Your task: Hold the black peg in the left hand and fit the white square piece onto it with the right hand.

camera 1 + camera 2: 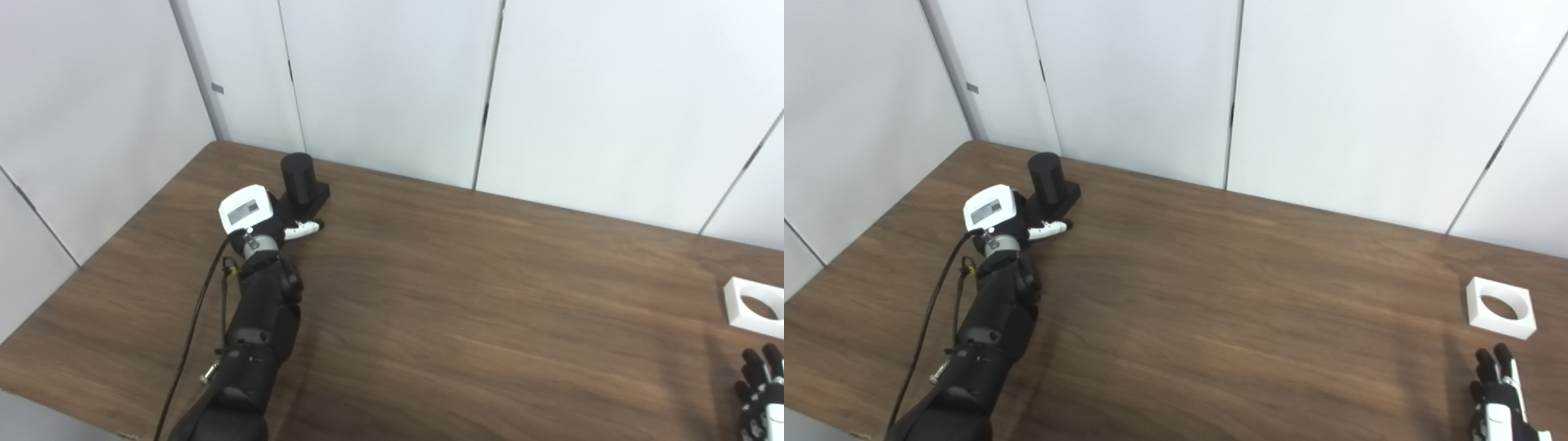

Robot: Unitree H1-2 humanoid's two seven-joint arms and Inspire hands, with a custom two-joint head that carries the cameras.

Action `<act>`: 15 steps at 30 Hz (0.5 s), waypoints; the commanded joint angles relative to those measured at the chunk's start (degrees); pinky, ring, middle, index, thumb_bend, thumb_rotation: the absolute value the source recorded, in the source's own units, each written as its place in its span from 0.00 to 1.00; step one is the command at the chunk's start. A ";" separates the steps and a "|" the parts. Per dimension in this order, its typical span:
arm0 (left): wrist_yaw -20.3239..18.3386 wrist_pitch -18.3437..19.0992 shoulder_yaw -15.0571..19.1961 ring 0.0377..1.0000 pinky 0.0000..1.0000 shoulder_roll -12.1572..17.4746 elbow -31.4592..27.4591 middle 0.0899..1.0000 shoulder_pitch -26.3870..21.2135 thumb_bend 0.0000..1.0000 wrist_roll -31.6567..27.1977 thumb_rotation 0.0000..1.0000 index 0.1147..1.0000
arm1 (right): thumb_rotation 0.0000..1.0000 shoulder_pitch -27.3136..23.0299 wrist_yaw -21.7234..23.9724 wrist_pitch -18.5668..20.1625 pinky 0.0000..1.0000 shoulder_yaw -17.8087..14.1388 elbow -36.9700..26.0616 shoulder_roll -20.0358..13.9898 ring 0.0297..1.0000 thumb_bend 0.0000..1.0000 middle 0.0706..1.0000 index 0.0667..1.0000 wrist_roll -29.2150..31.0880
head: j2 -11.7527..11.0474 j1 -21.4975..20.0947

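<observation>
The only thing here that could take something in is the white square piece [1500, 307], and its round hole is empty; the brown desk [1225, 306] shows through it. There is one white square piece, one black peg [302, 182], and two hands in view.

The black peg is a short, thick cylinder that stands upright on a flat black square base. It is at the far left part of the desk, close to the back edge and the white wall panels [1335, 92]. Its surface is matte and dark, with no marks that I can see.

The white square piece is a low block with sharp corners and a wide circular opening in the middle. It lies flat on the desk at the far right side, well apart from the peg.

The left hand [269, 220] is at the base of the peg, on its near side, and one white fingertip points to the right beside the base. The white back of the hand hides the other fingers, so I cannot tell if it grips the peg or only touches it.

The right hand [1497, 392] is at the lower right corner, near the white square piece but apart from it. Its fingers are stretched out and hold nothing.
</observation>
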 commanded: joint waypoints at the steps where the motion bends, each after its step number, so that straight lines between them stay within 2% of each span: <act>1: 1.61 0.09 -0.69 0.86 0.90 1.39 0.00 0.81 -2.23 0.84 -0.96 0.47 0.54 | 0.92 0.52 0.91 -0.48 1.00 0.22 -0.32 0.05 1.00 0.48 0.97 1.00 0.43 | 0.08 0.08; 7: 4.03 0.07 -2.26 0.81 0.83 2.40 1.11 0.75 -2.02 0.79 -3.69 0.41 0.46 | 0.92 0.38 1.35 -1.06 1.00 0.17 0.47 -0.32 1.00 0.47 0.98 1.00 1.01 | 0.19 0.02; 12: 4.84 0.06 -3.50 0.81 0.81 3.02 0.88 0.75 -1.65 0.76 -5.49 0.35 0.46 | 0.91 0.47 1.21 -0.92 1.00 0.09 0.46 -0.30 1.00 0.47 0.97 1.00 1.04 | 0.19 0.02; 15: 5.31 0.07 -4.32 0.81 0.79 3.36 0.61 0.74 -1.40 0.75 -6.71 0.27 0.45 | 0.92 0.38 1.35 -1.24 1.00 0.05 0.78 -0.36 1.00 0.47 0.97 1.00 1.24 | 0.27 0.04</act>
